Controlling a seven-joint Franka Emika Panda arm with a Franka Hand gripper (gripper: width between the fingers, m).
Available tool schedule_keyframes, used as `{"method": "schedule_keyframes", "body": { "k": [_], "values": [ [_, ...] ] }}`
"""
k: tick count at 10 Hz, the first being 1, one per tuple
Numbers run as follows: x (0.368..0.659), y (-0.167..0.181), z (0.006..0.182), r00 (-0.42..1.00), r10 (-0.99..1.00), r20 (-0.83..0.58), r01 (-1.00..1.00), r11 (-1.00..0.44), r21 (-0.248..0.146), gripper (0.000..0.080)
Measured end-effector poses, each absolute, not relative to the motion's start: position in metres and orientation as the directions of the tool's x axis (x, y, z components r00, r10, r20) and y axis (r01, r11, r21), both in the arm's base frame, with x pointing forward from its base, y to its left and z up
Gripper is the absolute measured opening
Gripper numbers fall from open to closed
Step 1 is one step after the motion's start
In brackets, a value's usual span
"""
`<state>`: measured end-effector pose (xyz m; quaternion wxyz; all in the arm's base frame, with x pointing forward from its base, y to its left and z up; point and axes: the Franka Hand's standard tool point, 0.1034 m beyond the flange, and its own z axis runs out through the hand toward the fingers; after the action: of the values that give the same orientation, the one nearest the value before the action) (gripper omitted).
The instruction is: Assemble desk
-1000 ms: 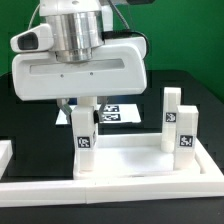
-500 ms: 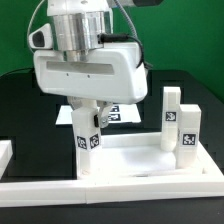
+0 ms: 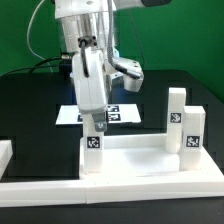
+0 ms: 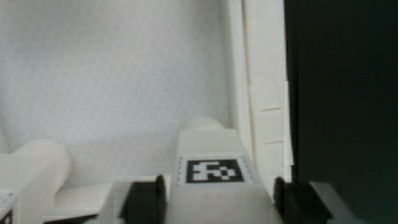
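Jaws stand on either side of a tagged leg, and we read them as closed on it: in the wrist view both dark fingertips flank the white post, although actual pad contact is not resolved. The gripper [image 4: 226, 200] is turned edge-on in the exterior view [image 3: 91, 122], directly above that leg [image 3: 92, 150].

Nearest the camera runs a long white border rail [image 3: 110, 190] across the front, with a second short white piece [image 3: 4, 153] at the exterior view's left edge. Neither belongs to the desk.

Behind the rail lies the tabletop [image 3: 135, 158], upturned, its raised rim facing up. The held leg stands upright at the corner on the exterior view's left. Two further legs stand upright at the exterior view's right end, one nearer [image 3: 190, 138] and one behind it [image 3: 175, 118]. In the wrist view the tabletop's inner floor [image 4: 107, 80] is bare, and the held leg's tag [image 4: 215, 171] faces the lens.

We judge the task well advanced: four legs are visibly in place, the held one apparently being seated or turned in its socket. The fourth leg is visible at the wrist view's lower left; it is hidden behind the held leg in the exterior view.

Farther back, the marker board [image 3: 108, 114] lies flat on the black table [image 3: 30, 105]. The upright legs crowd the tabletop's ends.
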<state>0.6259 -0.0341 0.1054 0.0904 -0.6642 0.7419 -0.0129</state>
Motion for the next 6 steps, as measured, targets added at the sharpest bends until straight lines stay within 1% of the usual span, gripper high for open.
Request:
{"method": "schedule_keyframes", "body": {
  "k": [1, 2, 3, 4, 5, 6],
  "values": [
    [0.6259, -0.0337, 0.1053, -0.093, -0.989, -0.116, -0.984, 0.109, -0.140, 0.0372],
    [0.6259, -0.0342, 0.1053, -0.025, -0.994, -0.106, -0.988, 0.041, -0.147, 0.0372],
    [0.6257, -0.0362, 0.1056, 0.142, -0.987, -0.080, -0.979, -0.127, -0.161, 0.0567],
    [0.6267, -0.0333, 0.1074, 0.275, -0.959, -0.061, -0.951, -0.262, -0.167, 0.0623],
    [0.6251, -0.0285, 0.1077, 0.431, -0.901, -0.040, -0.893, -0.420, -0.162, 0.0623],
    [0.6235, -0.0278, 0.1059, 0.496, -0.868, -0.018, -0.857, -0.486, -0.171, 0.0644]
  ]
}}
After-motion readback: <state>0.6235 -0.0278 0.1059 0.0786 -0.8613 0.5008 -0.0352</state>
